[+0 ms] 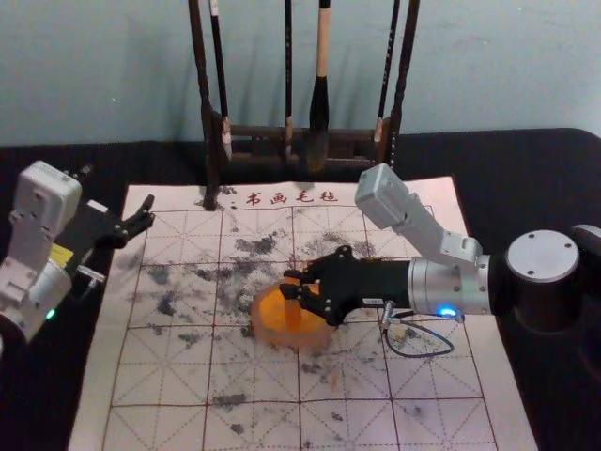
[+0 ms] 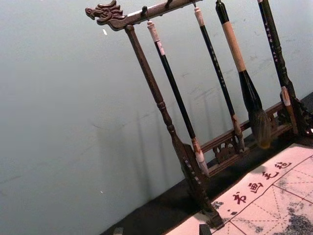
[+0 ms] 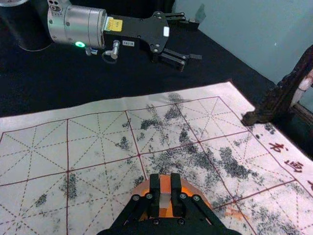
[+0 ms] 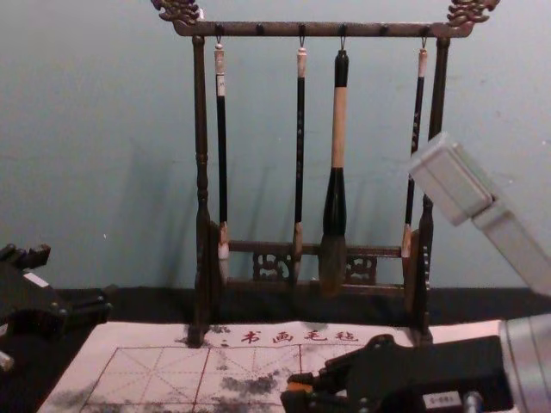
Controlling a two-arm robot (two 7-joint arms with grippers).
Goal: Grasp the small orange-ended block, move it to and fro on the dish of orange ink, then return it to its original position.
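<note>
In the head view I have my right gripper (image 1: 305, 285) reaching in from the right edge to just below the middle of the frame, its 2 fingers closed on the small block (image 1: 293, 299). The block is over the dish (image 1: 267, 334) of orange ink (image 1: 271, 308); its lower end looks to be in the ink, though at this angle I can't be sure. My right wrist view has it pinched between both fingers, at bottom centre, and the chest view puts its orange end low, just right of centre. My left gripper (image 1: 148, 214) hangs idle at the left of the head view, near the mat's upper left corner, fingers spread with nothing between them. The dish sits on the gridded mat (image 1: 131, 381), blotched with dark ink. At the top of the head view I see the wooden rack (image 1: 208, 141) with 4 hanging brushes (image 1: 321, 99).
</note>
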